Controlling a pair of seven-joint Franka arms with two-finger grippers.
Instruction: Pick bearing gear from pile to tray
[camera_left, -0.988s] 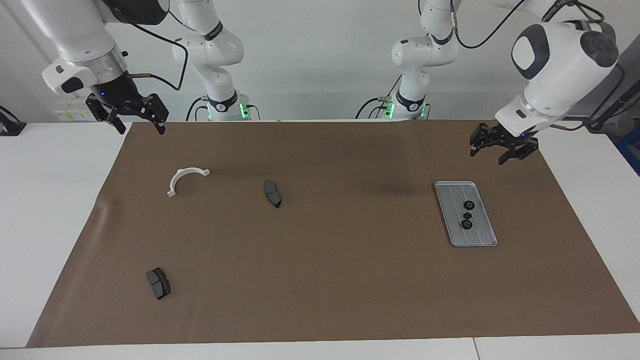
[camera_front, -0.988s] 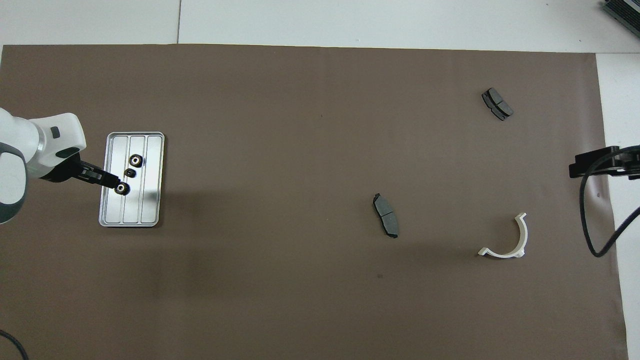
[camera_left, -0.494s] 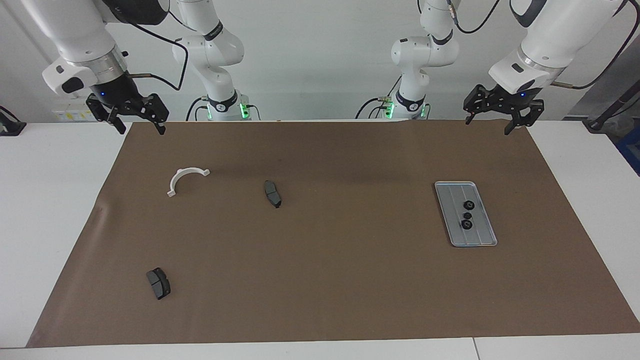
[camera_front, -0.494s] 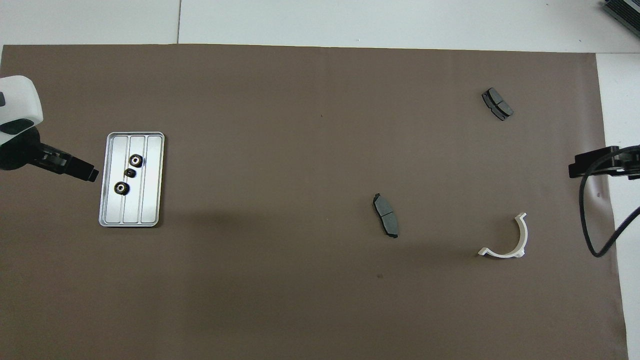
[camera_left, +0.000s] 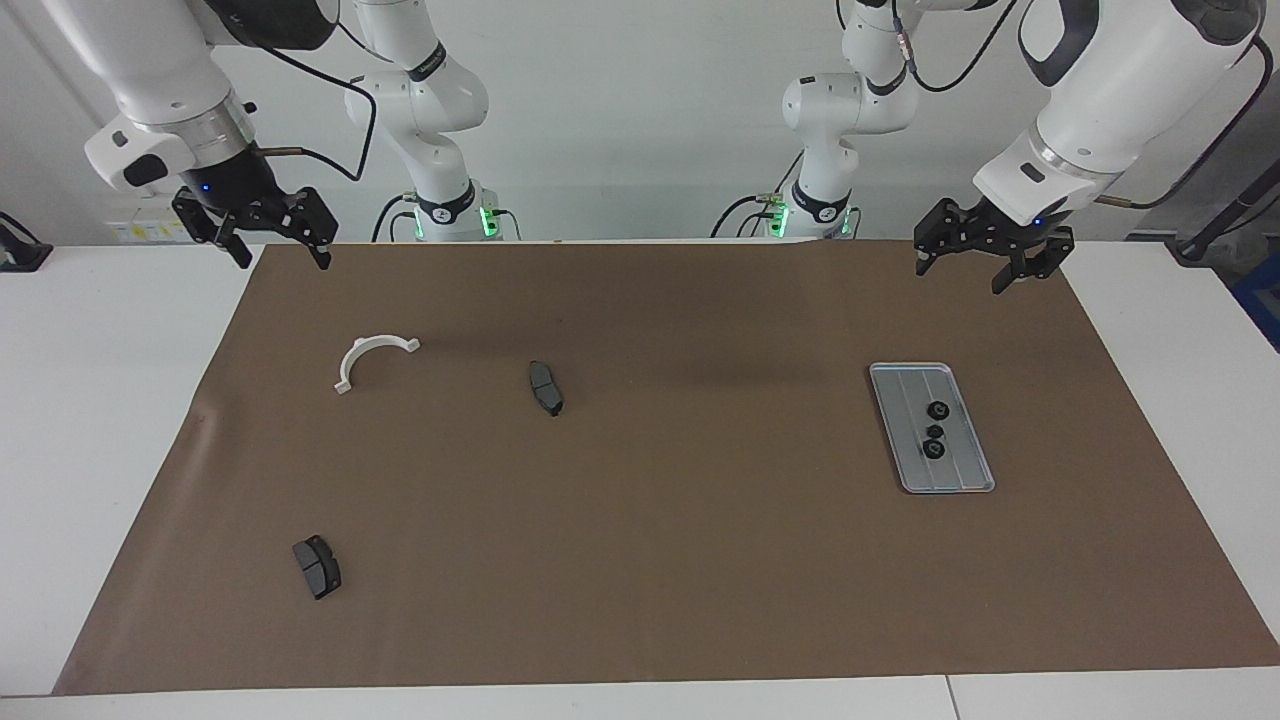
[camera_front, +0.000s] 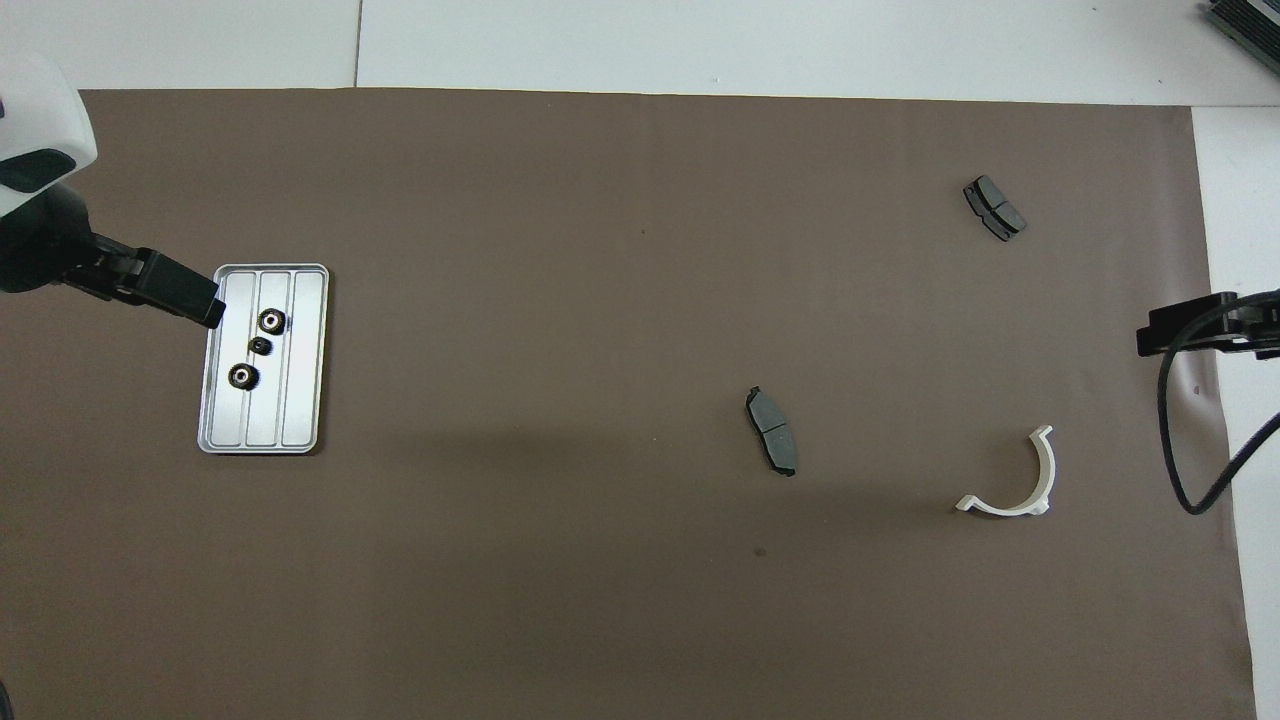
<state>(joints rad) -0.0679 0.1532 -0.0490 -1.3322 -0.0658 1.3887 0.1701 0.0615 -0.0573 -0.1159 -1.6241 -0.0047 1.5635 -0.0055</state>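
Resting in the tray (camera_left: 975, 478) toward the left arm's end of the table are three small black gears (camera_left: 935, 431), lined up along its middle grooves, close together, the middle one smaller than the other two. No further gear shows on the brown mat (camera_left: 640, 560), so the sorting looks finished or nearly so. What remains of the pile is two dark brake pads, one (camera_left: 545, 387) near the mat's middle and one (camera_left: 317, 566) farthest from the robots, plus a white half-ring bracket (camera_left: 372, 357) toward the right arm's end.

Each gear looks hard, rigid and light, probably metal with a toothed rim and a bright bore. Its low, round shape likely rolls or skids on the grooved metal if nudged, so I would pinch it across the rim, fingers coming straight down on two facing sides, with little force needed.

The left gripper (camera_left: 982, 258) hangs in the air over the mat at its own end, jaws spread and holding nothing. The right gripper (camera_left: 270, 238) waits over the middle of the mat's edge at its own end, jaws also spread and bare
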